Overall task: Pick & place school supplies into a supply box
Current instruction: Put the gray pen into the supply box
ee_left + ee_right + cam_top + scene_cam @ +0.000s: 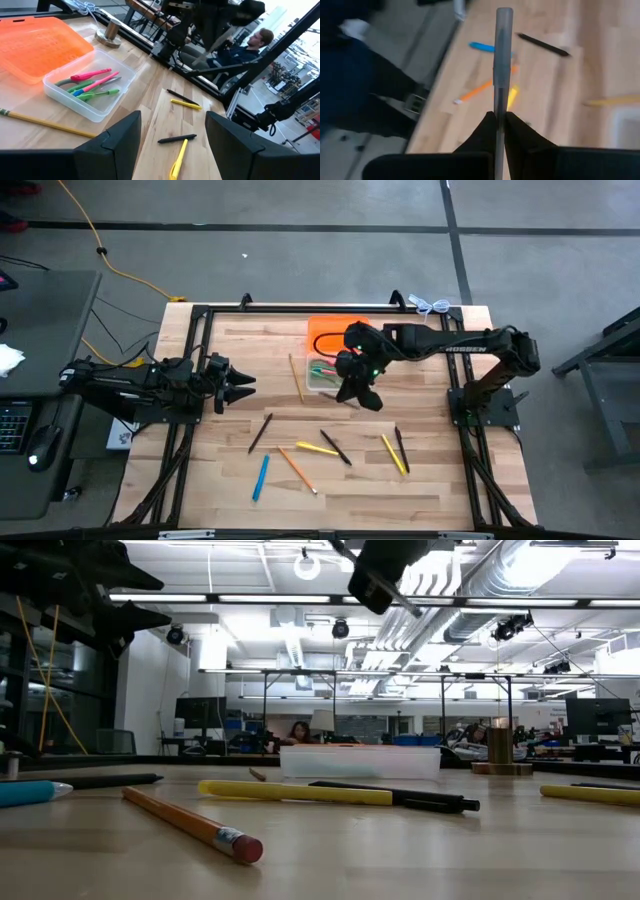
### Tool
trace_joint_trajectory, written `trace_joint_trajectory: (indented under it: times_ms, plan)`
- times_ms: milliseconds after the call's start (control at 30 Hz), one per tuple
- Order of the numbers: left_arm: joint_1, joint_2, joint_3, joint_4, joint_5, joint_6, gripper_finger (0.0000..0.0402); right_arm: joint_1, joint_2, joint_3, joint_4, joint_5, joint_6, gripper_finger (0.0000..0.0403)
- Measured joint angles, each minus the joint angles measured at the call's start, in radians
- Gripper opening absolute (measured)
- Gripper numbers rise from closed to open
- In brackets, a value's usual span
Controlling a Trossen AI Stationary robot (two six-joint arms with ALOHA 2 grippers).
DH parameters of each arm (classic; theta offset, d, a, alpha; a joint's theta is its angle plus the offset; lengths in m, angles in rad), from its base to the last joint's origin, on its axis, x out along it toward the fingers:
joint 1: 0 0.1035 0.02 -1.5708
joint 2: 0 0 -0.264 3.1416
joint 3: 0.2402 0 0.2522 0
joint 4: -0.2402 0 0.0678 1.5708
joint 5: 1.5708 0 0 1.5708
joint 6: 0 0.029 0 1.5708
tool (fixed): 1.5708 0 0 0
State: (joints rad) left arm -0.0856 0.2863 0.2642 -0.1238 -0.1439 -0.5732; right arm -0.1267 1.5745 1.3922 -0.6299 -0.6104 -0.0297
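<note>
Grey pen (pixel 503 65) pinched between right gripper's (pixel 499 117) jaws.

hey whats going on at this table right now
A two-arm robot is sorting pens and pencils into a clear supply box. The right end effector is clamped on a grey pen, held in the air near the box, which already holds pink and green pens. The orange lid lies beside the box. The left end effector waits open at the table's left side. Several more pens and pencils, including a blue pen and an orange pencil, lie loose on the table.
</note>
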Motion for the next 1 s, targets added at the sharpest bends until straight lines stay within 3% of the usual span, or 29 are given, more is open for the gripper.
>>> trace_joint_trajectory:
  times_ms: [167, 433, 1000]
  plan:
    - [0.000, 0.000, 0.000, 0.000, 0.001, 0.000, 0.0250, -0.030, 0.000, 0.000, 0.076, -0.197, 0.036, 0.0002]
    - [0.000, 0.000, 0.000, -0.001, 0.001, -0.008, 0.0250, -0.046, 0.000, 0.000, 0.204, -0.391, 0.105, 0.0003]
    - [0.000, 0.000, 0.000, -0.001, 0.001, -0.010, 0.0250, -0.020, 0.000, 0.000, 0.552, -0.528, 0.187, 0.0004]
